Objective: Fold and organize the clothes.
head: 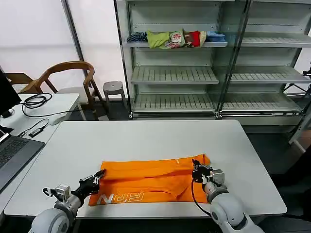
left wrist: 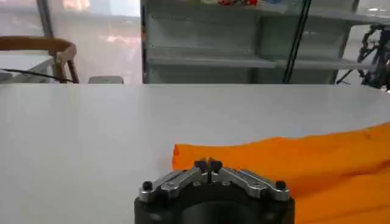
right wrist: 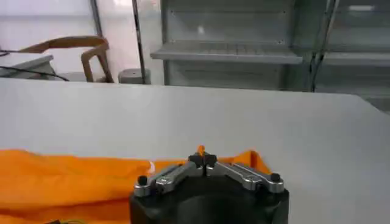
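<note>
Now | left gripper (head: 100, 173) fingers open above T-shirt (head: 146, 182) left edge | right gripper (head: 197, 166) fingers open above right edge

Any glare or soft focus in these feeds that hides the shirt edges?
Head view: even light, orange T-shirt edges crisp, faint reflections on the glass shelf door. Left wrist view: the shelving behind looks soft, shirt fold readable beyond the left claw. Right wrist view: background soft, fabric clear at the right claw.

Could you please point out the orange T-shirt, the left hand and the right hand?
Orange T-shirt (head: 150, 180): head view, middle of the folded fabric.
Left hand (head: 98, 175): head view, at the shirt's left end, between its fingertips.
Right hand (head: 196, 166): head view, at the shirt's right end, between its fingertips.
</note>
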